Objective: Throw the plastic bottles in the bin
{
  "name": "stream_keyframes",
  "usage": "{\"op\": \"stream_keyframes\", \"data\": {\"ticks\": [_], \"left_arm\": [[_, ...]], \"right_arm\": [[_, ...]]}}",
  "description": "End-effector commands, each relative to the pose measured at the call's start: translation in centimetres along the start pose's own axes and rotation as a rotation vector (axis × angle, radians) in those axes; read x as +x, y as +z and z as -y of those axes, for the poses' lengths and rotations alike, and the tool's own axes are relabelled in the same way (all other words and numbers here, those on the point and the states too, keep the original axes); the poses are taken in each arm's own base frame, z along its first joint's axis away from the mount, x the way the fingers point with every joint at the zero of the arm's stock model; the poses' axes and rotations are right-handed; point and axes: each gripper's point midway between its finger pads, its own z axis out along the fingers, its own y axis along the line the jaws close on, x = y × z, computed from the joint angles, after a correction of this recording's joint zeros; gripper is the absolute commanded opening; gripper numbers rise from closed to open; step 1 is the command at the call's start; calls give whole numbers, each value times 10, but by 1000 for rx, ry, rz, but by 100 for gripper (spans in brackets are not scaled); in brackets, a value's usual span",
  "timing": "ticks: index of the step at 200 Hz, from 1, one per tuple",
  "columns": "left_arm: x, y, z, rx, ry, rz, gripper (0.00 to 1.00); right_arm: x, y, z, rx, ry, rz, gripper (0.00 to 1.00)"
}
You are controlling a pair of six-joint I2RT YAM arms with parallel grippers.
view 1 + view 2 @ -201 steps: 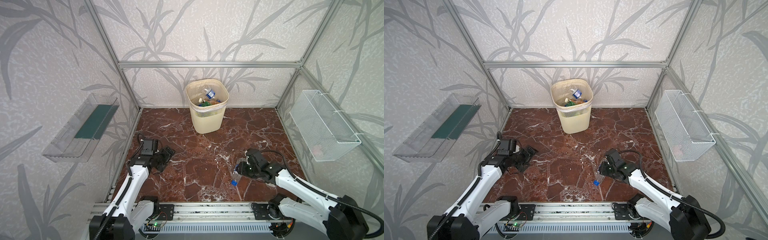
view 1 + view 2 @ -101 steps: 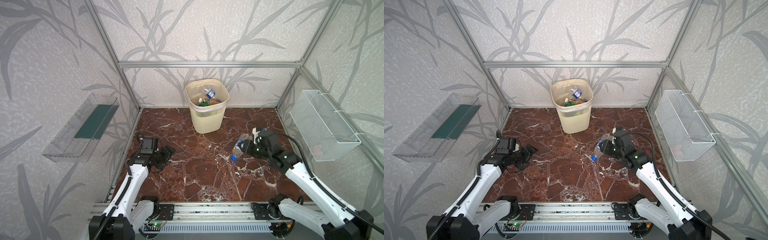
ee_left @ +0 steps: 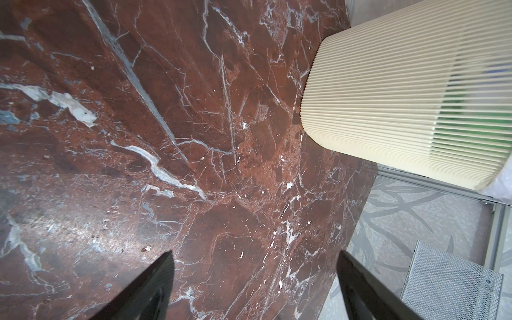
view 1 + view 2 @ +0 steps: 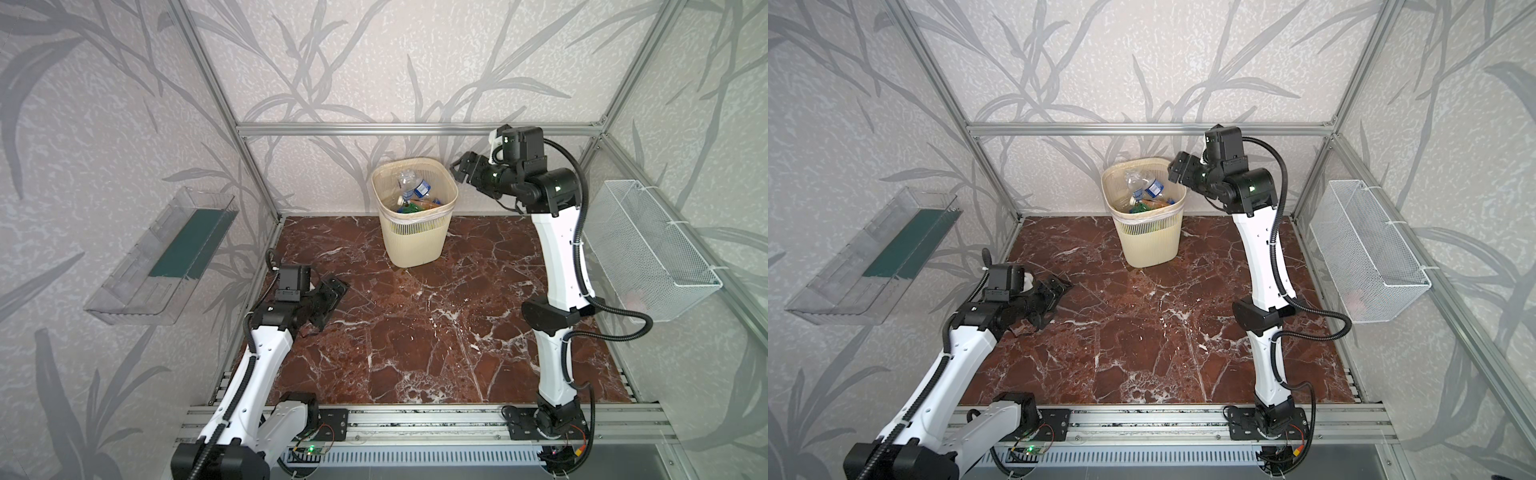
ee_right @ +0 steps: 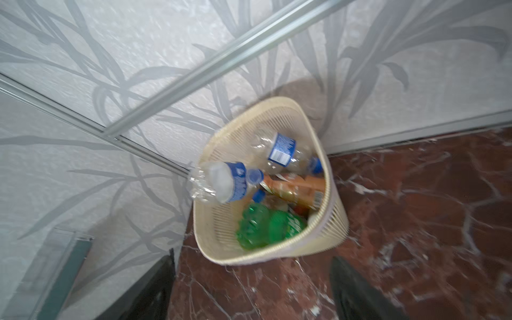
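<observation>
A dark red marble floor (image 4: pixel 415 332) veined in white fills the lower middle of both top views, closed in by pale walls (image 4: pixel 124 104) printed with grey leaves and by an aluminium frame (image 4: pixel 415 129). At the left edge a clear tray (image 4: pixel 166 257) with a green base hangs on the wall. Right of it, at left centre, the left gripper (image 4: pixel 328 299) sits low over the floor with its fingers (image 3: pixel 155 285) spread wide apart, bare marble between them and nothing held. At upper centre, against the back wall, stands the cream ribbed bin (image 4: pixel 415 241), and the plastic bottles (image 4: pixel 409 185) are inside it: clear ones with blue labels on top, a green one (image 5: pixel 266 227) and a brown one (image 5: pixel 293 188) beneath. One blue-labelled bottle (image 5: pixel 221 181) shows blurred at the rim; whether it rests there I cannot tell. Just right of the bin's rim, raised high, the right gripper (image 4: pixel 464 169) points toward the bin's mouth, its fingers (image 5: pixel 357 293) parted and empty. At the right edge a white wire mesh basket (image 4: pixel 648 249) hangs on the wall.
</observation>
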Motion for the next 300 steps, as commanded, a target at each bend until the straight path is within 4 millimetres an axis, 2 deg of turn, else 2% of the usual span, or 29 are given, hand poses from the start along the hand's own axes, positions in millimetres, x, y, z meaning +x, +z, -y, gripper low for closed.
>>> {"op": "stream_keyframes", "data": {"ticks": [1, 24, 49, 80, 103, 111, 117, 123, 124, 129, 132, 143, 166, 175, 190, 206, 230, 252, 276, 300], "left_arm": [[1, 3, -14, -34, -18, 12, 91], [3, 11, -21, -30, -27, 10, 91], [2, 14, -24, -34, -20, 16, 91], [-2, 12, -20, -33, 2, 31, 92], [-7, 11, -19, -39, 23, 47, 92], [-8, 11, -19, -44, 28, 47, 92], [-9, 11, -19, -47, 31, 50, 92], [-10, 12, -19, -49, 34, 51, 92], [-10, 12, -19, -49, 35, 51, 92], [-11, 12, -18, -48, 39, 54, 92], [-11, 12, -19, -50, 42, 54, 92], [-14, 12, -18, -54, 49, 62, 92], [-22, 10, -14, -65, 73, 87, 92], [-29, 9, -11, -71, 88, 109, 92], [-45, 5, -8, -95, 127, 185, 92], [-75, -2, -10, -152, 186, 339, 92], [-119, -13, -19, -247, 245, 589, 94], [-143, -19, -29, -284, 240, 778, 94], [-160, -27, -49, -390, 262, 946, 95], [-167, -30, -59, -504, 359, 997, 98]], "right_arm": [[44, -53, 17, 153, -150, -103, 87], [65, -51, 25, 249, -218, -151, 87], [70, -51, 31, 305, -290, -162, 87], [69, -63, 51, 436, -316, -155, 86], [78, -71, 71, 562, -329, -201, 86], [87, -68, 79, 603, -348, -235, 87], [89, -71, 80, 584, -347, -221, 87], [101, -63, 87, 563, -341, -225, 86], [97, -69, 85, 543, -329, -197, 86], [108, -62, 95, 523, -318, -185, 85], [107, -66, 95, 483, -305, -145, 85], [128, -64, 119, 435, -210, -128, 83], [160, -70, 172, 505, -126, -180, 83], [172, -66, 189, 509, -119, -181, 83], [179, -59, 213, 494, -122, -94, 83], [186, -52, 243, 500, -164, 16, 83], [175, -45, 269, 511, -262, 264, 82], [169, -41, 284, 511, -359, 491, 80], [183, -20, 307, 504, -374, 498, 78], [192, 2, 321, 506, -416, 461, 79]]}}
